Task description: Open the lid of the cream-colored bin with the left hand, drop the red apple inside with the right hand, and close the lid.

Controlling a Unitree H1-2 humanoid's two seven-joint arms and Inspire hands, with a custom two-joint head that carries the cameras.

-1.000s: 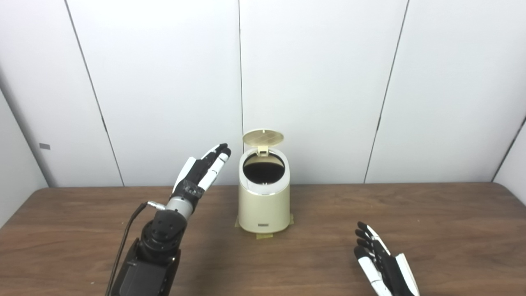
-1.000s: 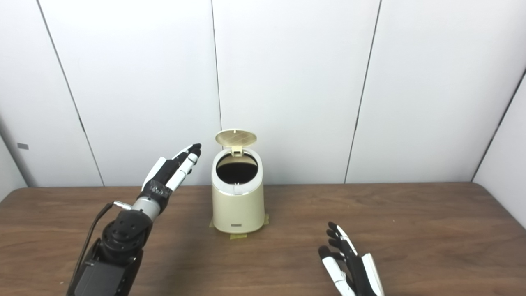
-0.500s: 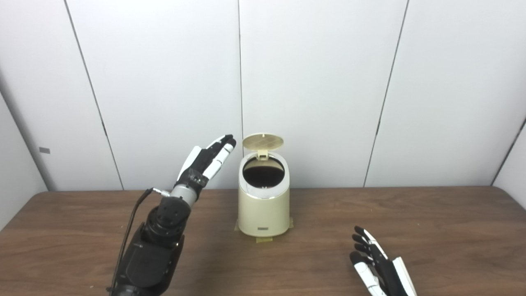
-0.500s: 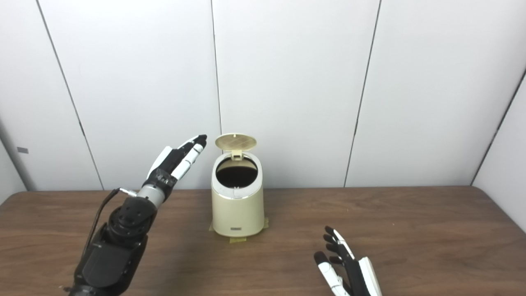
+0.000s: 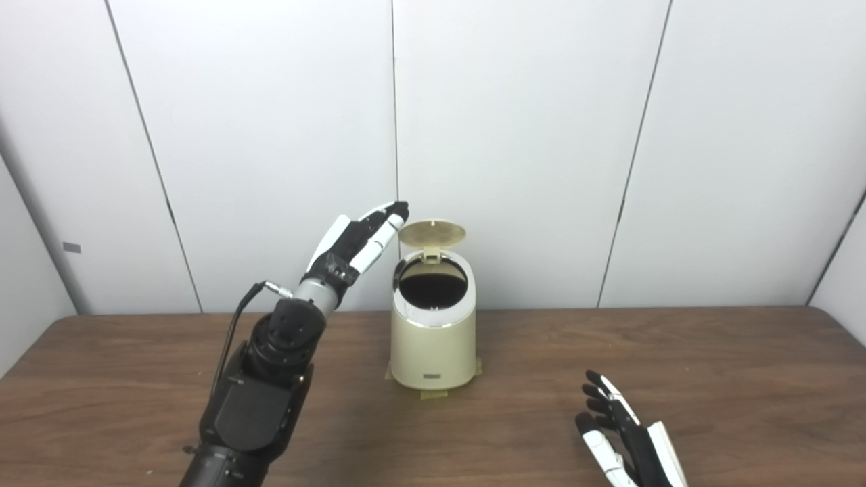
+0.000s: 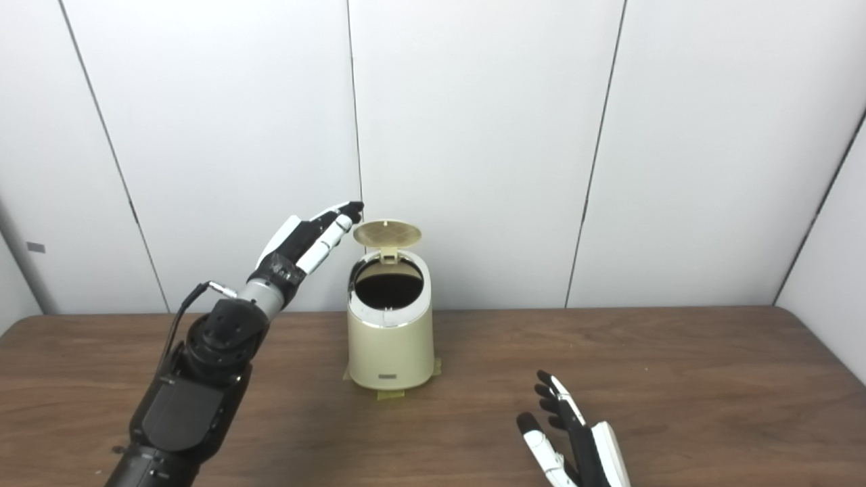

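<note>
Just right of the left robot hand [image 5: 355,237], fingers straight and empty, stands the open-lidded bin [image 5: 433,331].

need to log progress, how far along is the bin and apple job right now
Done: the lid of the cream-colored bin stands open. No apple shows on the table, and the right hand rests open and empty, so the drop looks done, though the bin's dark inside hides it. In hand: the left hand is raised, open, beside the lid. Left: closing the lid.
</note>
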